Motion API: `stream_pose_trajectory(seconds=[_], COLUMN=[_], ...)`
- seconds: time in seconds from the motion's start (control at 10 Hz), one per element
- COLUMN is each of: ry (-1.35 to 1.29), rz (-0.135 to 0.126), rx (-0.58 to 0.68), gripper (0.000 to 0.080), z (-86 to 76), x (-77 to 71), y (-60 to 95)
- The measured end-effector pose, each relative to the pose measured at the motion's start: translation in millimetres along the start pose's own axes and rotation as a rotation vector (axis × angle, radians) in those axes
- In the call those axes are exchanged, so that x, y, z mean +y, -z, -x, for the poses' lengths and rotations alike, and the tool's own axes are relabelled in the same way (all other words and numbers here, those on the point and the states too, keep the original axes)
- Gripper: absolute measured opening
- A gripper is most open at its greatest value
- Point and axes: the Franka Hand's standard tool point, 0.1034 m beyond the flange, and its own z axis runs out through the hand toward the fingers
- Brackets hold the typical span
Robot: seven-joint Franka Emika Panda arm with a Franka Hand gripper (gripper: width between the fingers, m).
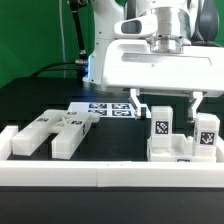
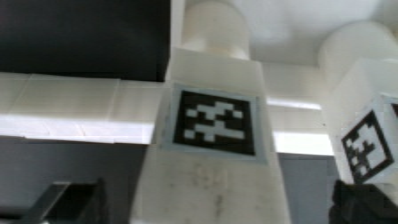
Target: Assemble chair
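White blocky chair (image 1: 181,152), chunky upright posts (image 1: 160,126) (tagged black-and-white), loose pieces (image 1: 55,133) apart

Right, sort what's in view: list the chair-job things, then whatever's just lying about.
Job: gripper, open above; upright tagged chair pieces; loose chair pieces lying flat.
Just there: marker board; white rail; black table.

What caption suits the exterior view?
Open gripper over upright tagged chair pieces; more white pieces lie nearby.
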Motion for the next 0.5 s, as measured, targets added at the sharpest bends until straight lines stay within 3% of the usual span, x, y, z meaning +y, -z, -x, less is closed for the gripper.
stream_pose_trajectory(seconds=[0.5], ry=[0.033], rz=[0.003], rx=[-0.007], gripper=[0.0649], z=[-5.6], x=[7.0], y=[5.8])
